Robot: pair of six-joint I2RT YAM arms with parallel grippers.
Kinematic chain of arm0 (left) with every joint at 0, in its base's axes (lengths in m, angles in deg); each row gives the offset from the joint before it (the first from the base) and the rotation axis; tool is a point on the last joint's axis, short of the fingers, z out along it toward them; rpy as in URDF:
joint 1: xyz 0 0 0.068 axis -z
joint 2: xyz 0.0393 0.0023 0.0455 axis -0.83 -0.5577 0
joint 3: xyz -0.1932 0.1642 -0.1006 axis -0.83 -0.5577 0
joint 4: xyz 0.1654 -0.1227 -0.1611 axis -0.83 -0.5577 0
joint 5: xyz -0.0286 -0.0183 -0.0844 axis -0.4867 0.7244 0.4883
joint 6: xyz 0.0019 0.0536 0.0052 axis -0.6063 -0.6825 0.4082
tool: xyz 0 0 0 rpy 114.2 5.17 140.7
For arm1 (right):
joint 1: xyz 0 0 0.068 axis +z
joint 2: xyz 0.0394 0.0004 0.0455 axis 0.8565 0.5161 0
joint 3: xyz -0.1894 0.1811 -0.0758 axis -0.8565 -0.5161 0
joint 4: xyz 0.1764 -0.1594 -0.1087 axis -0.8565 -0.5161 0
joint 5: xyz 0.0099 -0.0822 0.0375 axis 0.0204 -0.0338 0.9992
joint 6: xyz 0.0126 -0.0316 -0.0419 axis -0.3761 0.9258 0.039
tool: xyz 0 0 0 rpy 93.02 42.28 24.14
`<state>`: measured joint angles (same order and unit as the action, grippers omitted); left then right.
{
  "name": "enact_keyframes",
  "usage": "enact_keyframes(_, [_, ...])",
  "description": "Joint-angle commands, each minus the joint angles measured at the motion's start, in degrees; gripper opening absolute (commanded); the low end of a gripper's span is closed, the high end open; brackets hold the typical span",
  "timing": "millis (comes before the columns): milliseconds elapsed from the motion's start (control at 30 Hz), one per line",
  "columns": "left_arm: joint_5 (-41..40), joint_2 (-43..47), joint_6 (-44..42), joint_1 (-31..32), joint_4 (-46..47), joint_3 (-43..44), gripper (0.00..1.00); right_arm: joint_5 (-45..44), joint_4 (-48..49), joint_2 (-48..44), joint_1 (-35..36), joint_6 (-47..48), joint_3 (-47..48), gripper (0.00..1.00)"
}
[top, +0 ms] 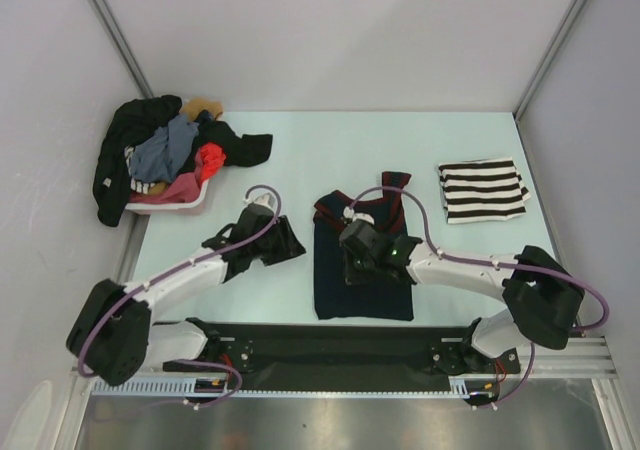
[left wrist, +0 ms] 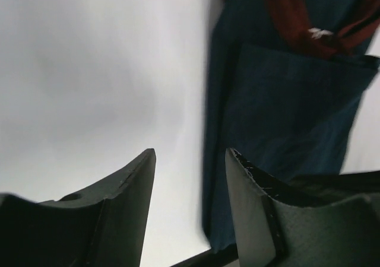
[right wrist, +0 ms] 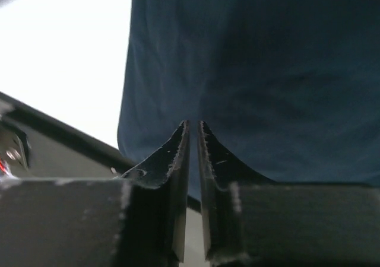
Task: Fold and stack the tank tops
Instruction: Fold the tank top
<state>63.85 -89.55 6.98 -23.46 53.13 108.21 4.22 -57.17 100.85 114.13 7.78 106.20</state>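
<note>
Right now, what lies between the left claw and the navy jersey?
Only bare pale table, seen from the top view: left claw sits just left of navy jersey.

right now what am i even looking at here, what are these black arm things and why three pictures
These are two robot arms bolted at the near edge of a table. The wide picture comes from a camera above and behind them; the other two come from cameras on each wrist, looking past that arm's own fingers.

On the pale table lie a dark navy jersey tank top with dark red trim, partly folded, a folded black-and-white striped tank top, and a pale pink plastic basket heaped with clothes.

The left gripper is open over bare table beside the jersey. The right gripper is over the jersey, its fingers nearly closed, with no cloth visible between them.
</note>
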Motion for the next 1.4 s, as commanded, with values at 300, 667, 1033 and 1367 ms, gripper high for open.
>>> enact_keyframes(300, [11.2,-19.4,7.1,-2.5,23.6,9.5,0.49,2.4,12.1,-0.6,3.3,-7.3,-10.8,0.05])
enact_keyframes(667, [4.3,-30.0,8.6,-3.3,24.5,17.4,0.45,1.8,13.2,0.3,3.7,-7.6,-12.4,0.04])
enact_keyframes(1033, [-6.2,-36.2,7.6,-3.6,21.4,23.3,0.45,1.5,13.5,0.4,4.0,-8.0,-13.6,0.03])
enact_keyframes(1367, [-7.5,-39.3,8.9,-4.4,24.8,27.0,0.52,1.6,14.5,1.8,4.3,-8.4,-14.7,0.02])
